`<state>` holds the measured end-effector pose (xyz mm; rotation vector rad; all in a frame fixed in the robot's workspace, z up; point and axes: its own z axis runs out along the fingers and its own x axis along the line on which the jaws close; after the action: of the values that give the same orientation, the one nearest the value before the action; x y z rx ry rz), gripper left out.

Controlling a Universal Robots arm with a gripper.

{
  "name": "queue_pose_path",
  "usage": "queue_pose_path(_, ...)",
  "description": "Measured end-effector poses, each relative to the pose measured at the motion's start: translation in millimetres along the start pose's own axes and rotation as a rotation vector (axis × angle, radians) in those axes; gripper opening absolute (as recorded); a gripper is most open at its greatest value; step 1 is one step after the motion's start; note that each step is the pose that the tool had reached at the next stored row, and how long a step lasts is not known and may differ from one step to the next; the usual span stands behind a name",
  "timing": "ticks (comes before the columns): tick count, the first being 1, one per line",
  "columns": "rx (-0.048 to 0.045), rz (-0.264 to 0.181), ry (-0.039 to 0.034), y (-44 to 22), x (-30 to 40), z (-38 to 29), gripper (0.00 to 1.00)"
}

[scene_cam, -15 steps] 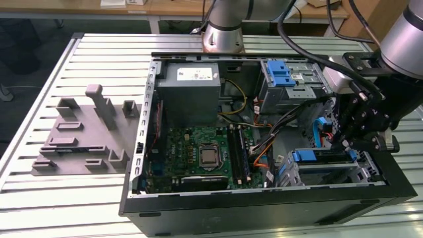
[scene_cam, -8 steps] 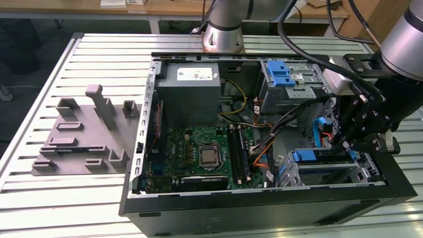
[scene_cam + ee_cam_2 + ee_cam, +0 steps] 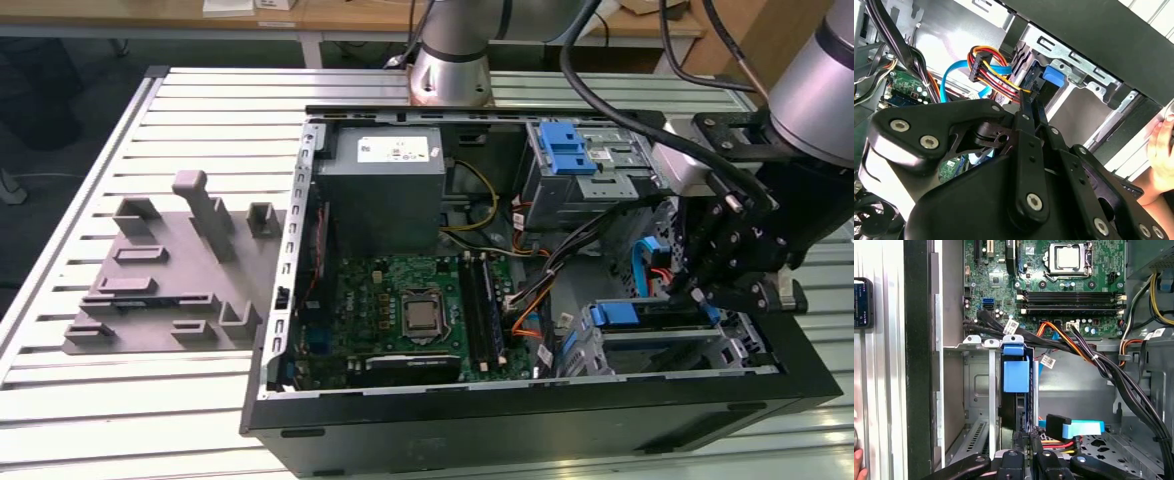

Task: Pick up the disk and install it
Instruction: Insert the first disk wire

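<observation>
Item one, my gripper [image 3: 697, 290]: it sits low inside the open computer case [image 3: 534, 400], at the corner nearest the exterior view's right, directly over the lower drive bay [image 3: 654, 335]. In the first wrist view the two fingers [image 3: 1019, 447] stand close together, nearly shut, and appear pinched on the edge of the disk's carrier; I judge this a grip, though the contact itself is partly hidden by the linkage.

Item two, the disk [image 3: 1016, 390]: it stands on edge in the metal bay, its blue plastic carrier and blue latch tab facing the first wrist view, set between the bay's sheet-metal walls [image 3: 979, 385]. It looks mostly seated in the slot.

Item three, cabling: a red, yellow and black power lead with black plug [image 3: 985, 65] and a flat blue data cable [image 3: 1081, 428] lie just beside the bay, unattached to the disk as far as I can tell.

Item four, surroundings: motherboard [image 3: 400, 315], grey power supply [image 3: 387, 190], upper blue-latched cage [image 3: 581, 165], grey fixture block [image 3: 174, 270] on the table outside the case. A person's hand [image 3: 1161, 150] shows at the case's outer edge.

Step in hand, by my judgement: insertion, near its end. What remains calls for a straight push along the slot until the carrier latches, keeping clear of the loose cables.
</observation>
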<state>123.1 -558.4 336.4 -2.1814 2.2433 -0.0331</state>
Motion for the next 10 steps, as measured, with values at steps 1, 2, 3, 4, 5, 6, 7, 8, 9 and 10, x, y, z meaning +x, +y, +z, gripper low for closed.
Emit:
queue_pose_path(1,0.0,0.0,0.0,0.1,0.0,0.1,0.16)
queue_pose_path(2,0.0,0.0,-0.0001,0.1,0.0,0.4,0.16)
queue_pose_path(3,0.0,0.0,-0.0001,0.1,0.0,0.7,0.16)
queue_pose_path(4,0.0,0.0,-0.0001,0.1,0.0,1.0,0.16)
queue_pose_path(5,0.0,0.0,-0.0001,0.1,0.0,1.3,0.16)
queue_pose_path(6,0.0,0.0,-0.0001,0.2,0.0,1.6,0.16)
queue_pose_path(7,0.0,0.0,-0.0001,0.2,0.0,1.9,0.16)
queue_pose_path(8,0.0,0.0,0.0,0.2,0.0,2.2,0.16)
queue_pose_path(9,0.0,0.0,0.0,0.2,0.0,2.5,0.16)
queue_pose_path(10,0.0,0.0,0.0001,0.2,0.0,2.8,0.16)
